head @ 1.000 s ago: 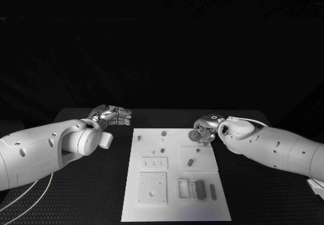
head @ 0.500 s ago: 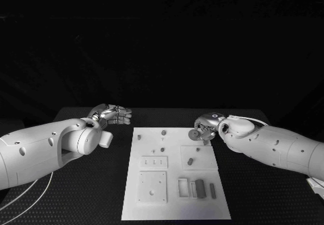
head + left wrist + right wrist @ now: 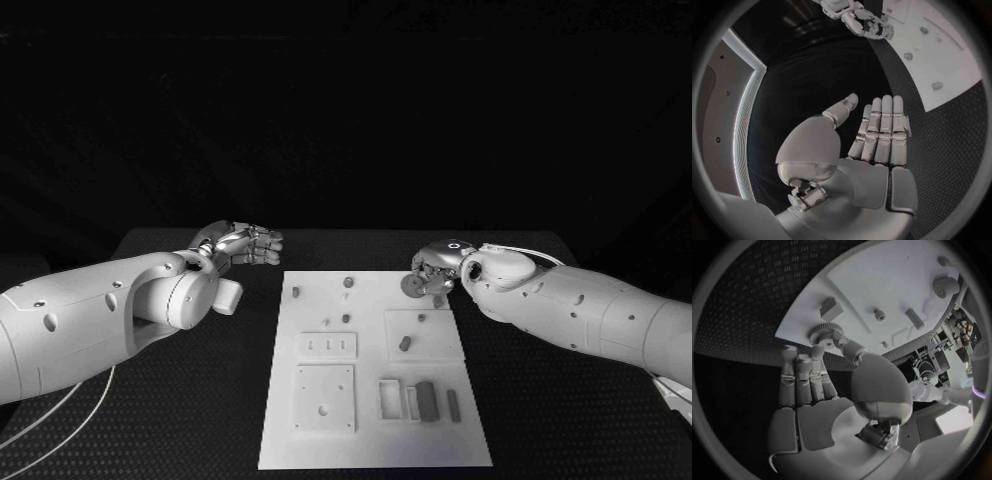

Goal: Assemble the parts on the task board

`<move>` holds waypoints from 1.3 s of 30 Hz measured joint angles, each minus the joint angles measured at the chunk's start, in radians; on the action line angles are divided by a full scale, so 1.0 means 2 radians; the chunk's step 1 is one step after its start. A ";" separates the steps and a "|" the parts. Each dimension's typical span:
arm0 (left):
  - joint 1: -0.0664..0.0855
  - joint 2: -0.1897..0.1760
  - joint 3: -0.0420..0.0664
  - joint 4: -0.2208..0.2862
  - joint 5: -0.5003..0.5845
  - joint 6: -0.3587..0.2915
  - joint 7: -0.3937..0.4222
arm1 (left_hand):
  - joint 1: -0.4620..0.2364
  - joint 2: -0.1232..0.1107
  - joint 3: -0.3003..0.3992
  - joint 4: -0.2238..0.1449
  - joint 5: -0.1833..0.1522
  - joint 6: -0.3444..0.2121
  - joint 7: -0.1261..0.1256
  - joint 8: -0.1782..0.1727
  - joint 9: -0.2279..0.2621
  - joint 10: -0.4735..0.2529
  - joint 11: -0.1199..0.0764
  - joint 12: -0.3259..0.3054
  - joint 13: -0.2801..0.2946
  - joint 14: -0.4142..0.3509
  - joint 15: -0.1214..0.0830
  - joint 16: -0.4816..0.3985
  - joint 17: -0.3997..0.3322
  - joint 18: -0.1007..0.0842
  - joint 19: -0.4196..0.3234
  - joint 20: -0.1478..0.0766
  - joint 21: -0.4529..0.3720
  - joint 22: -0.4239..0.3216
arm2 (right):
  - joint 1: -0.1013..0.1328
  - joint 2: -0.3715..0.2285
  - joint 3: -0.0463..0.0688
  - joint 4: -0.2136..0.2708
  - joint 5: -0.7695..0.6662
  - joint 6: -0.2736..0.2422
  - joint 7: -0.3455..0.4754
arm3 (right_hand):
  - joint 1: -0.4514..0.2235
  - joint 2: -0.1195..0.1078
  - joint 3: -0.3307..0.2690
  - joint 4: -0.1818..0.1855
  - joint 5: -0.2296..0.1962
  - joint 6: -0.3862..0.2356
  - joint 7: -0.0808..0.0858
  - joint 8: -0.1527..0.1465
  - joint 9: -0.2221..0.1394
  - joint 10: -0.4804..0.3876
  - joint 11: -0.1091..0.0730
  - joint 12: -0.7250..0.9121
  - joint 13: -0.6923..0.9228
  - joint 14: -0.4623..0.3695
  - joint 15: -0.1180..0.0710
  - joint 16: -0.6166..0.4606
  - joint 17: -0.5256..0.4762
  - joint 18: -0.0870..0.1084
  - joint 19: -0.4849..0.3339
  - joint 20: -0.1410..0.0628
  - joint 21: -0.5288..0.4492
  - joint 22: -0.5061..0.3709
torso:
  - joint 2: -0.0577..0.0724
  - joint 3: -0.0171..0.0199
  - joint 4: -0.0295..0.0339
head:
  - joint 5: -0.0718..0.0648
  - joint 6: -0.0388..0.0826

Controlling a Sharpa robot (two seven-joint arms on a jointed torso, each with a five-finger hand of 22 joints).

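Observation:
The white task board (image 3: 372,440) lies in the middle of the black table. My right hand (image 3: 433,270) is down at the board's far right corner and pinches a small round toothed part (image 3: 413,285) between thumb and a finger; the right wrist view shows this toothed part (image 3: 824,332) at the fingertips, at the board (image 3: 879,275). My left hand (image 3: 245,243) is off the board's far left corner, over the table. In the left wrist view the left hand (image 3: 879,135) has straight fingers and holds nothing. Small pegs (image 3: 351,285) stand on the board's far half.
Two square plates (image 3: 326,400) sit on the board's near left, and two open frames and two grey bars (image 3: 427,400) lie at its near right. A block (image 3: 831,306) and a small peg (image 3: 878,315) lie on the board near my right hand. Black table (image 3: 173,420) surrounds the board.
My right hand has drifted slightly toward the table's far side with the toothed part still pinched. The left hand has barely moved.

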 measured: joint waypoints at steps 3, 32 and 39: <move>0.000 0.001 0.000 -0.001 0.000 0.000 0.000 | 0.000 0.000 0.000 0.000 0.000 0.000 0.000 0.000 0.000 0.000 0.000 0.000 0.000 0.000 0.000 0.000 0.000 0.000 0.000 0.000 0.000 0.000 | 0.000 0.002 0.000 -0.001 0.001 0.002 0.000 | 0.000 0.000 -0.002 -0.002 0.000 0.000 0.000 0.000 0.000 0.000 0.000 0.000 0.000 0.000 0.000 0.000 0.000 0.000 0.000 0.000 0.000 0.000 | 0.000 0.0000 0.0000 | 0.000 -0.001; 0.000 0.002 0.000 -0.002 -0.001 0.002 -0.001 | 0.000 0.000 0.000 0.000 0.000 0.000 0.000 -0.002 0.000 0.000 0.000 0.000 0.000 0.000 0.000 -0.002 0.001 0.000 0.000 0.000 0.000 0.000 | -0.001 0.011 0.001 -0.009 0.014 0.012 0.006 | -0.012 -0.025 -0.001 -0.003 0.000 0.000 0.000 -0.015 -0.011 -0.001 -0.001 0.002 -0.002 -0.011 0.005 0.005 -0.005 0.001 -0.009 0.004 0.003 0.000 | -0.001 0.0000 -0.0003 | 0.001 -0.006; 0.000 0.002 0.000 -0.002 -0.001 0.002 -0.001 | 0.000 0.000 0.000 0.000 0.000 0.000 0.000 -0.002 0.000 0.000 0.000 0.000 0.000 0.000 0.000 -0.002 0.002 0.000 0.000 0.000 -0.002 0.000 | -0.001 0.012 0.002 -0.009 0.016 0.013 0.008 | -0.003 -0.002 0.002 -0.014 0.000 0.000 0.000 -0.009 -0.011 -0.001 -0.001 0.009 -0.002 -0.014 0.005 0.013 -0.005 0.002 -0.013 0.004 0.007 0.000 | -0.001 0.0001 -0.0001 | 0.001 -0.007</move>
